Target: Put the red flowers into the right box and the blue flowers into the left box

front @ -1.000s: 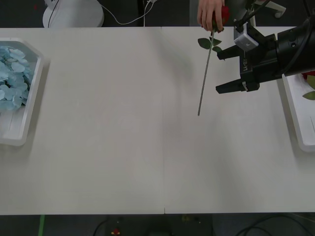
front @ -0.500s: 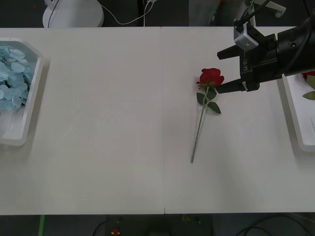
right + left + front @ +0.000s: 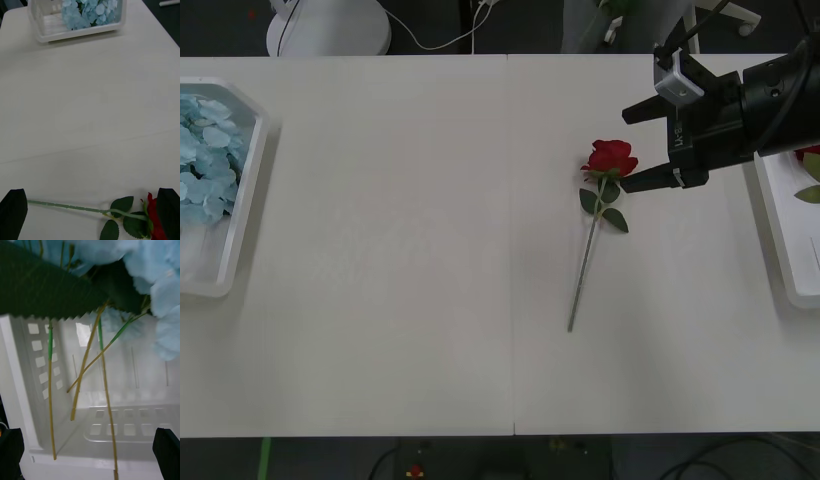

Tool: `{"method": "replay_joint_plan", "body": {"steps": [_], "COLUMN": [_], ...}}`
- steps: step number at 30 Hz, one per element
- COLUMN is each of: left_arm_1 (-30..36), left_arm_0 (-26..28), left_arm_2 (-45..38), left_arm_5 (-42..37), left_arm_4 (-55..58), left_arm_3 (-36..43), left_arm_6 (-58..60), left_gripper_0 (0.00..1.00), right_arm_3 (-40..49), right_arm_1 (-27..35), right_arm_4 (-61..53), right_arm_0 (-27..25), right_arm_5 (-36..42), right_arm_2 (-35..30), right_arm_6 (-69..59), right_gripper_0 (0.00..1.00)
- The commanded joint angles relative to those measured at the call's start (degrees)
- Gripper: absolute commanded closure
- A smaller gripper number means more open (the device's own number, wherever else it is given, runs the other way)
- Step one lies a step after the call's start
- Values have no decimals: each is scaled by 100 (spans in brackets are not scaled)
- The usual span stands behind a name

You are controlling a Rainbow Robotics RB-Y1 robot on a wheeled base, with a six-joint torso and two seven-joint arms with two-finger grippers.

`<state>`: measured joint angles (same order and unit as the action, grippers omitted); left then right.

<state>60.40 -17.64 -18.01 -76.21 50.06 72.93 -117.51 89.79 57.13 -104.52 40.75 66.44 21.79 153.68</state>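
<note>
One of the red flowers (image 3: 610, 157) lies on the table right of centre, bloom toward the far side and stem running to the near side. My right gripper (image 3: 627, 147) hovers open just right of the bloom, one black finger on each side of it. In the right wrist view the rose's stem (image 3: 67, 207) stretches between the right gripper (image 3: 90, 216) fingers. Another red flower (image 3: 808, 153) lies in the right box (image 3: 777, 240). The blue flowers (image 3: 205, 150) fill the left box (image 3: 242, 195). My left gripper (image 3: 90, 455) is open over the left box (image 3: 123, 423), with blue flowers (image 3: 165, 296) close above.
A white round stand base (image 3: 330, 28) and cables sit beyond the table's far edge. The two boxes hug the left and right table ends. The left box (image 3: 75, 32) with blue flowers (image 3: 90, 11) shows far across the table in the right wrist view.
A second ago a person's hand held the rose upright at the far edge. The hand has withdrawn and the rose now lies flat on the table. My right gripper barely moved.
</note>
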Motion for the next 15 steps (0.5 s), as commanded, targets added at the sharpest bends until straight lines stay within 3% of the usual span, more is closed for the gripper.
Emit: {"method": "replay_joint_plan", "body": {"steps": [1,6,15], "left_arm_1": [-116,-204,-204], "left_arm_0": [147,446,542], "left_arm_2": [-1020,-1258,-1284], "left_arm_5": [-474,-527,-456], "left_arm_4": [373,989,2166], "left_arm_3": [951,1452,1496], "left_arm_6": [-1169,-1784,-3358], "left_gripper_0": [0,0,0], "right_arm_3": [12,12,-6], "right_arm_1": [-282,-642,-1380], "right_arm_4": [582,1206,2991], "right_arm_0": [398,530,662], "right_arm_5": [300,458,959], "right_arm_2": [1,10,185], "right_arm_6": [-1973,-4065,-6913], "right_gripper_0": [1,1,1]}}
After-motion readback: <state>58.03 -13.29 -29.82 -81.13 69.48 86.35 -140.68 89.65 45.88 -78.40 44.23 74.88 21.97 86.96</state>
